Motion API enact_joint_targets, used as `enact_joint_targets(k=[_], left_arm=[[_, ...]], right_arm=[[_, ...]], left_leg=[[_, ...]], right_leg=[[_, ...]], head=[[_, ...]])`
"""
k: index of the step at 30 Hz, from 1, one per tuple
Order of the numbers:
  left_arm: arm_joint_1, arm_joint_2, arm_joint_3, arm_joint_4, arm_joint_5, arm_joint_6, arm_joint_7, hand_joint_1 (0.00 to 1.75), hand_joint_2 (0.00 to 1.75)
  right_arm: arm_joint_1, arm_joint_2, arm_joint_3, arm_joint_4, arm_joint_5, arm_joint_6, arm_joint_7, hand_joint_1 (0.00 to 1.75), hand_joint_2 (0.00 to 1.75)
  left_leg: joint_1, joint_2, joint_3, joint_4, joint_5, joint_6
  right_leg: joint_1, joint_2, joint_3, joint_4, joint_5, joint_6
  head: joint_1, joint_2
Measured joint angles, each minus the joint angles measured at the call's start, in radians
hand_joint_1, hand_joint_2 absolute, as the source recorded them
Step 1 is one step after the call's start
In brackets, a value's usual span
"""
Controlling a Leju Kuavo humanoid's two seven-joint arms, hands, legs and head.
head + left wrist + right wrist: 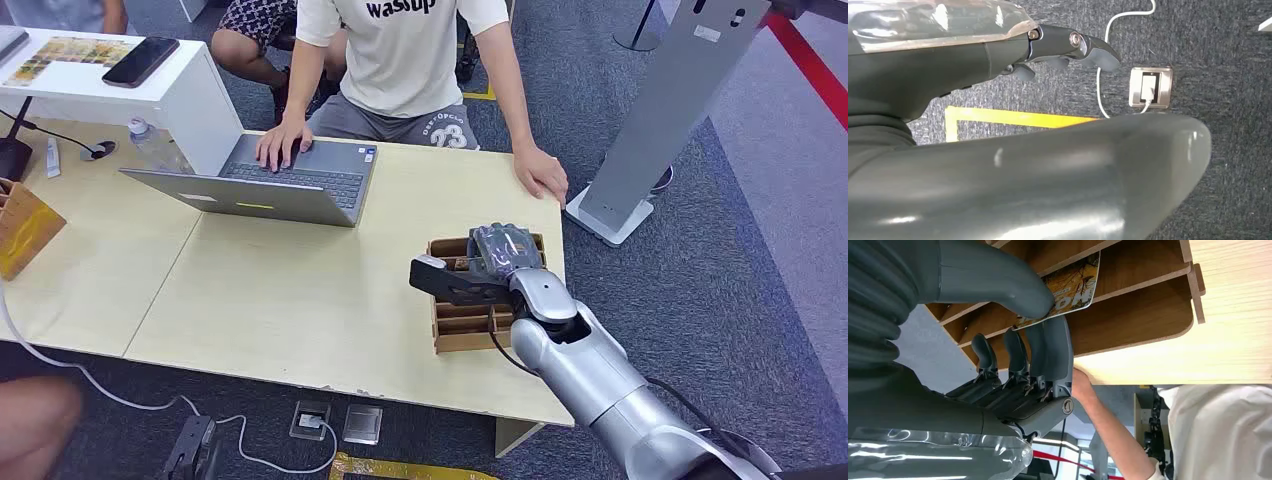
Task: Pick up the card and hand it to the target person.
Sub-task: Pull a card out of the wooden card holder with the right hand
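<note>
A yellow printed card (pixel 1074 281) stands in a slot of the wooden card holder (pixel 465 328) near the table's right edge. My right hand (pixel 492 262) is lowered into the holder from above. In the right wrist view its thumb (pixel 998 280) presses on the card's face and the dark fingers (pixel 1048 345) close on the other side, so the card is pinched while still inside the slot. The person in a white T-shirt (pixel 400 50) sits across the table, one hand (pixel 543 175) resting on the table's far right corner. My left hand (pixel 1068 45) hangs over the floor, holding nothing.
An open laptop (pixel 270 185) lies in front of the person, whose other hand is on its keyboard. A white riser with a phone (pixel 140 60) and a water bottle (pixel 150 140) stand at the back left. A grey floor stand (pixel 660 110) rises right of the table.
</note>
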Motion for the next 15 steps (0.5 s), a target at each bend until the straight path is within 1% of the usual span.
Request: enact_joint_targets(k=[3,8,15], left_arm=[[0.000,0.000,0.000,0.000,0.000,0.000,0.000,0.00,0.00],[0.000,0.000,0.000,0.000,0.000,0.000,-0.001,0.00,0.00],[0.000,0.000,0.000,0.000,-0.011,-0.005,-0.013,0.00,0.00]], right_arm=[[0.000,0.000,0.000,0.002,0.000,0.000,-0.002,1.41,1.75],[0.001,0.000,0.000,0.006,0.000,0.002,-0.004,1.58,1.75],[0.001,0.000,-0.001,0.007,-0.004,0.003,-0.005,1.59,1.75]], left_leg=[[0.000,0.000,0.000,0.000,0.000,0.000],[0.000,0.000,0.001,0.000,0.000,0.000],[0.000,0.000,0.001,0.000,0.000,0.000]], right_leg=[[0.000,0.000,0.000,0.000,0.000,0.000],[0.000,0.000,0.001,0.000,0.000,0.000],[0.000,0.000,0.001,0.000,0.000,0.000]], head=[[0.000,0.000],[0.000,0.000],[0.000,0.000]])
